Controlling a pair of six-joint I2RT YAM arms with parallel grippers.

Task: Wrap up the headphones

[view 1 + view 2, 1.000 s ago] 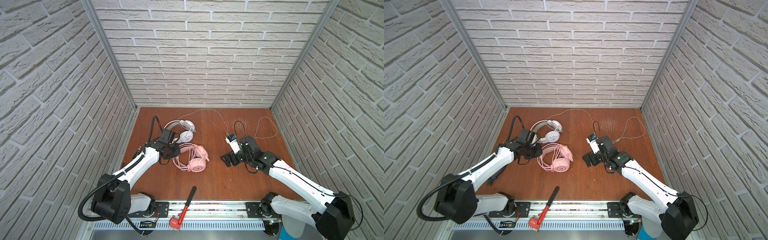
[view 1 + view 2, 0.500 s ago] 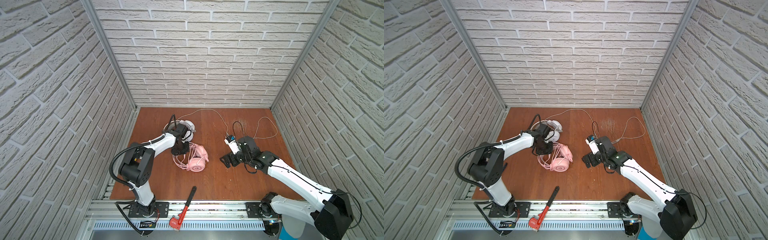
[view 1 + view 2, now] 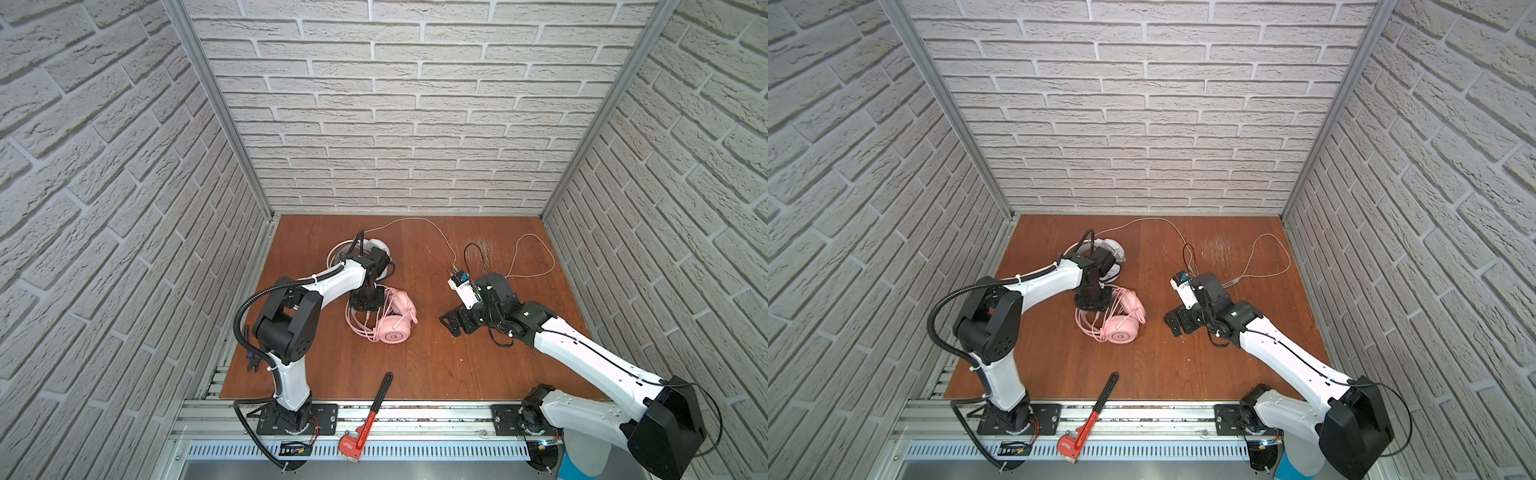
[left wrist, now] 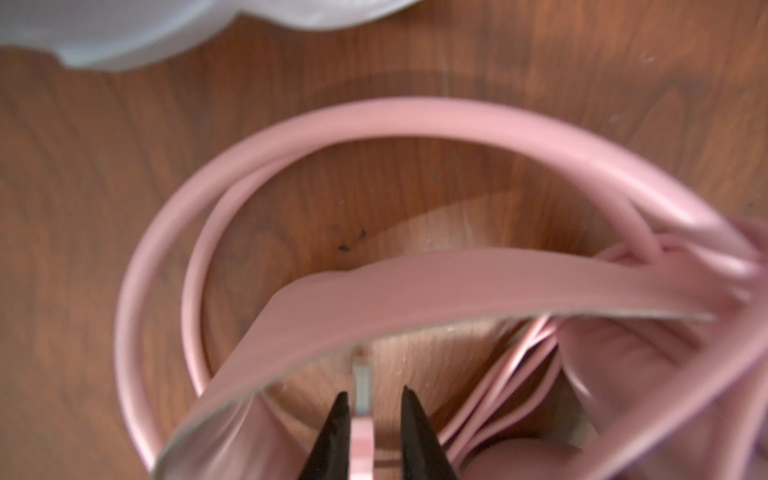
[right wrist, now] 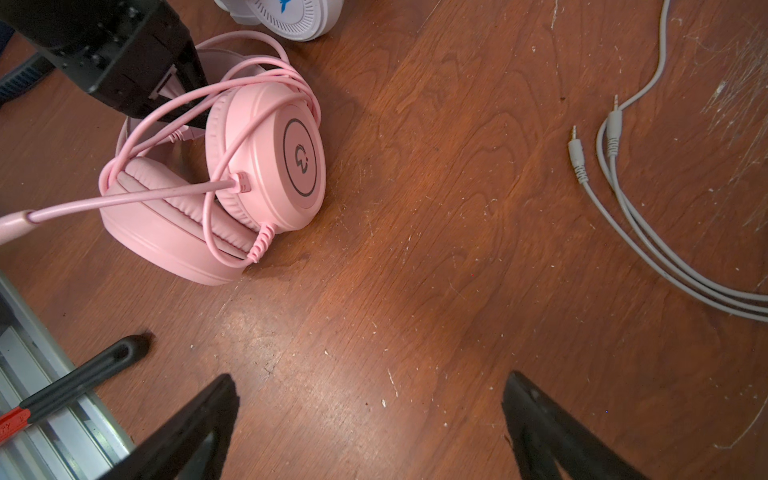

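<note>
The space was enclosed on three sides by white brick-patterned walls (image 3: 395, 104), joined at the corners by metal posts (image 3: 219, 112). A scratched reddish-brown wooden tabletop (image 3: 436, 365) was evenly lit and edged in front by an aluminium rail (image 3: 415, 415).

Scratched brown wooden worktop (image 3: 419, 357). A pink headset (image 3: 392, 322) lies left of centre, with a white headset (image 3: 380, 246) just beyond it. A thin grey cable (image 3: 419, 222) loops along the far side to the right. A red-and-black pipe wrench (image 3: 376, 405) overhangs the near edge.
</note>
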